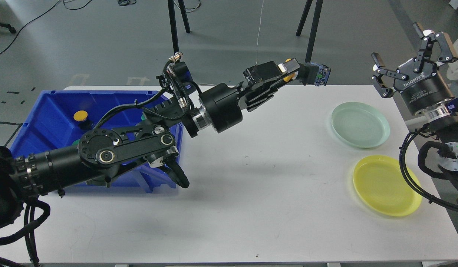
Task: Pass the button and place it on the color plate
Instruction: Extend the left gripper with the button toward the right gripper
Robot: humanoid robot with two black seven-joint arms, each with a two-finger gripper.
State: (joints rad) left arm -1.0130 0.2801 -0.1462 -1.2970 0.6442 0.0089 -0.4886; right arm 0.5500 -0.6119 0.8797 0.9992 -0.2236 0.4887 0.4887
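My left gripper [293, 72] is shut on a yellow-capped button [313, 75] with a dark blue body, held in the air above the table's far edge, pointing right. My right gripper [407, 55] is open and empty, raised at the far right, a short gap right of the button. The bright yellow color plate [387, 185] lies empty at the table's right front, below the right arm. A blue bin [47, 122] at the left holds another yellow button [80, 116]; my left arm hides most of the bin.
A pale green plate [360, 124] lies just behind the yellow plate. The white table [251, 207] stretches between bin and plates. Black stand legs [312, 33] and a cable are on the floor behind.
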